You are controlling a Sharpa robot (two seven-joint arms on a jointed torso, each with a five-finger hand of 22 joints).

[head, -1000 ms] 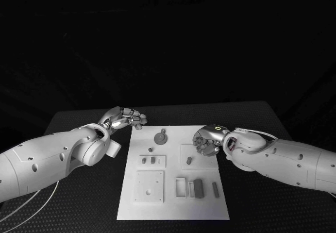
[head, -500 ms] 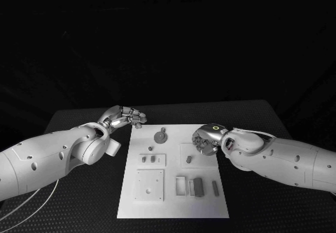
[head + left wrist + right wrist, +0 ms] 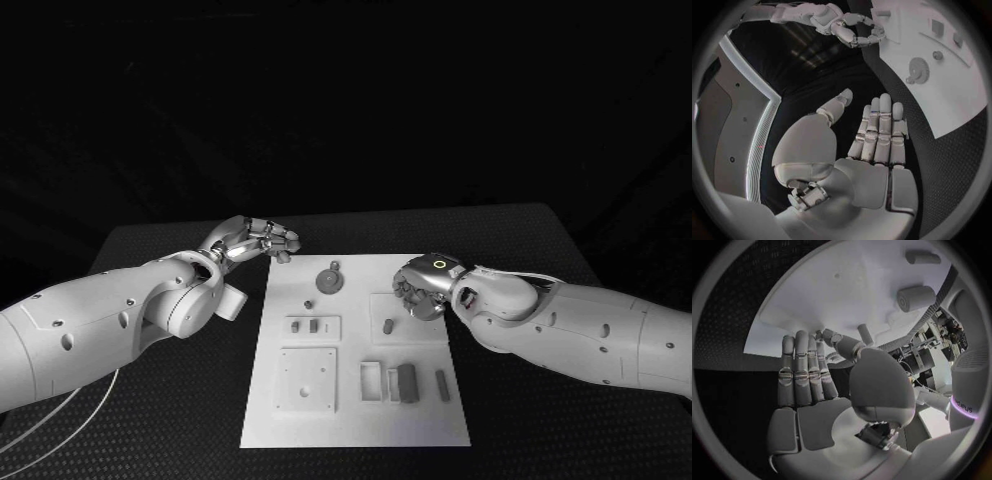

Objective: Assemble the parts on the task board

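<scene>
The task board lies mid-table, with a round part at its far end and small parts near. The right hand hovers over the board's right edge, fingers apart, nothing held. The left hand, also empty, is poised beyond the far-left corner. Both hands are still; a pick is called for next

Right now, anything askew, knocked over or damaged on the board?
Nothing stands out. The task board lies flat and roughly square on the table, and its parts sit in tidy groups. The left hand hovers off its far-left corner; the right hand is over its right edge. Neither holds anything.
</scene>
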